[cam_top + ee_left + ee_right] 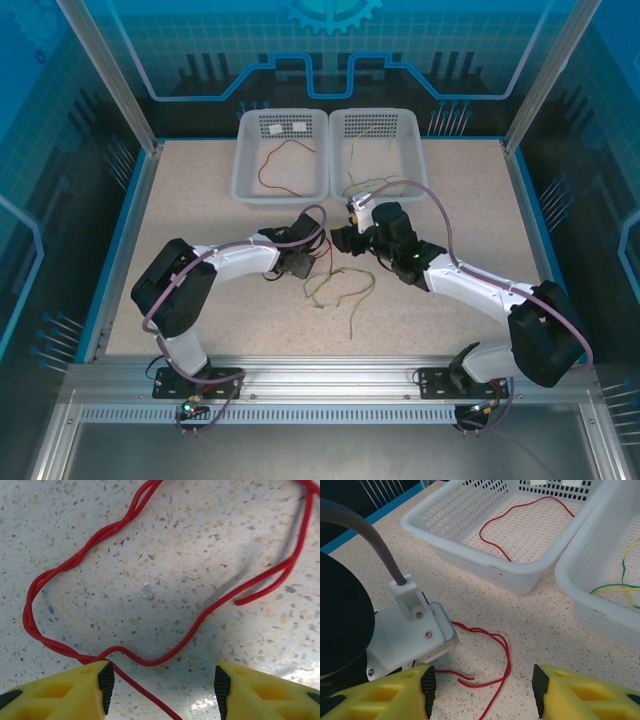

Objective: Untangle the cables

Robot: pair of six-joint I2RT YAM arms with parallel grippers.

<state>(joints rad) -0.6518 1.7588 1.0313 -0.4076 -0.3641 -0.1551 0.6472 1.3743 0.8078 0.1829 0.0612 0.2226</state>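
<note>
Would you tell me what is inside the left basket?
The left basket holds one loose red cable; in the right wrist view its near wall covers part of the floor.

My counter (150,555) is speckled, stone-like, faintly glossy. The red cable (82,552) wears smooth, shiny plastic. My left pincer (162,682) is matt yellow plastic, its pads (106,682) black and ribbed. The white basket (465,555) is perforated plastic.

Cables (338,285) lie on table (200,205), perhaps tangled.

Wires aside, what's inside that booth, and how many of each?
Robot arms: 2 (left arm, right arm)
White baskets: 2 (left basket, right basket)
Total: 4
The red wires and yellow-green wires overlap too much to count.
</note>
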